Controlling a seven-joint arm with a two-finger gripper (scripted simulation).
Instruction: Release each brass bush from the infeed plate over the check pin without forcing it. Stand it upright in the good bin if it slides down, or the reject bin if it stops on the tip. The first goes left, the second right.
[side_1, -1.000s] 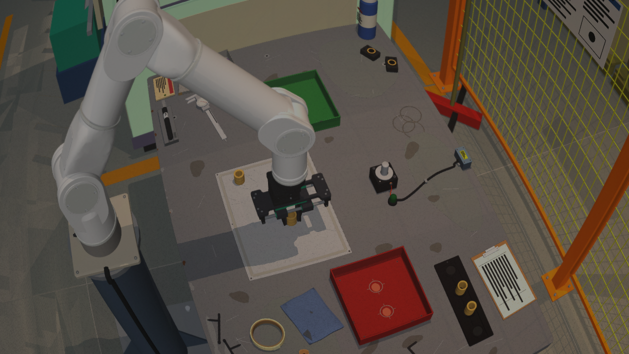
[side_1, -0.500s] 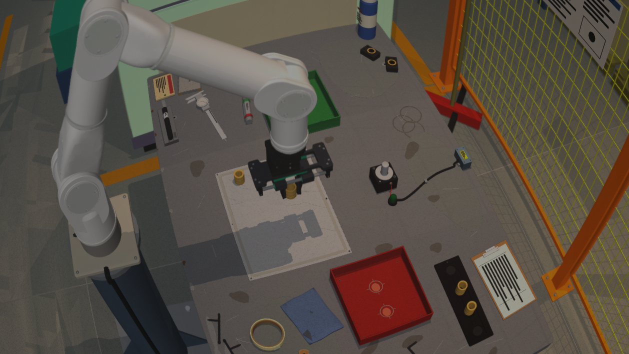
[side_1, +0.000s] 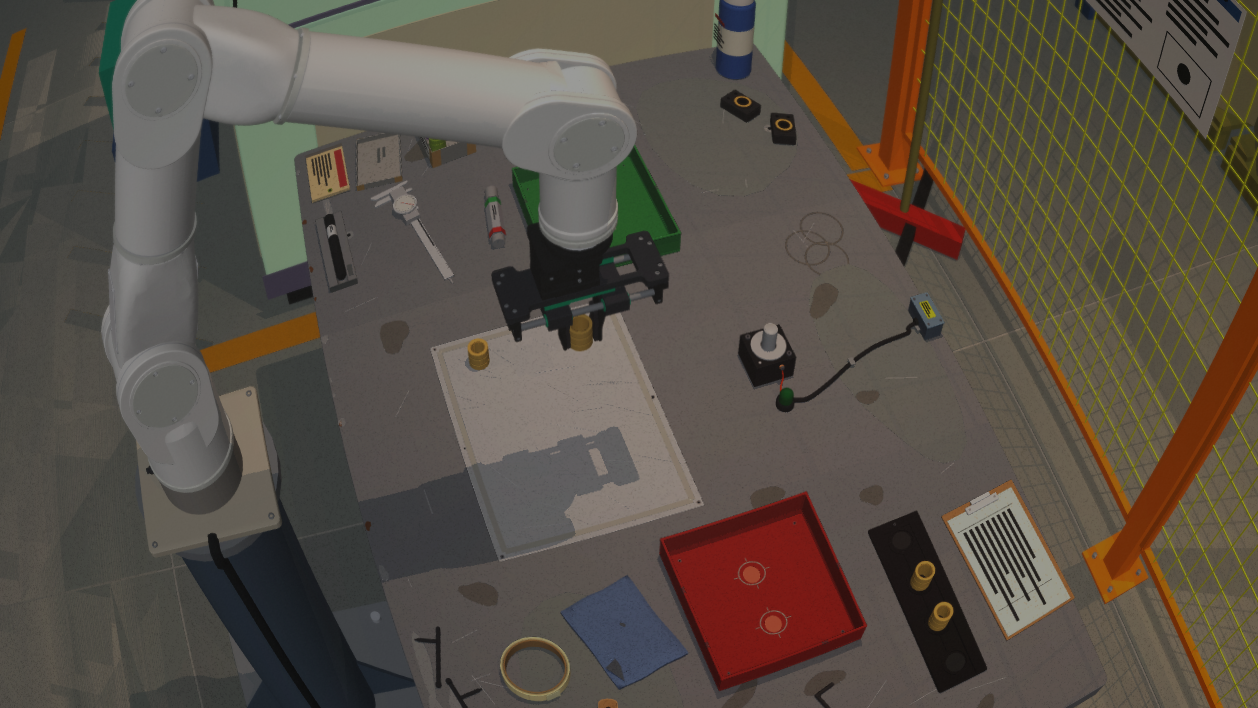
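A brass bush [side_1: 581,334] hangs upright in my fingers, raised above the far edge of the pale infeed plate [side_1: 563,431]. A second brass bush [side_1: 478,354] stands upright on the plate's far left corner. The check pin [side_1: 770,337] is a short grey peg on a black base, well to the right of the plate. The red bin [side_1: 761,588], with two round marks on its floor, sits at the near edge. The green bin [side_1: 651,207] lies behind my arm, partly hidden. My gripper [side_1: 581,330] is closed on the raised bush.
A black tray [side_1: 926,601] right of the red bin holds two more brass bushes. A clipboard [side_1: 1006,558] lies beside it. A cable [side_1: 845,370] runs from the pin base to a small box. A blue cloth, a ring, calipers and markers lie around the table.
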